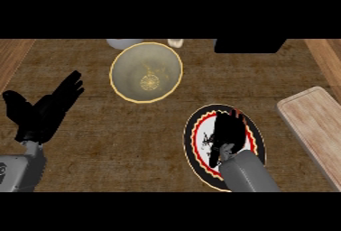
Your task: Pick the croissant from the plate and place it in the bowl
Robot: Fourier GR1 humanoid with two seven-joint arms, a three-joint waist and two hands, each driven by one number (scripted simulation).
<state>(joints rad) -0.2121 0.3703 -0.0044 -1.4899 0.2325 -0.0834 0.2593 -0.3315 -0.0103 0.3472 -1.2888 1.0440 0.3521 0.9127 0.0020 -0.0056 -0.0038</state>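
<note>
Croissant hidden beneath right robot hand (225,133)

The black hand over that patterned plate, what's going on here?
The robot's right hand is down over the round black, red and white patterned plate, hiding its middle. No croissant shows, so I cannot tell whether it has one. The beige, yellow-rimmed bowl further back shows only its own pattern inside. The left hand rests open at the view's left, fingers up.
</note>
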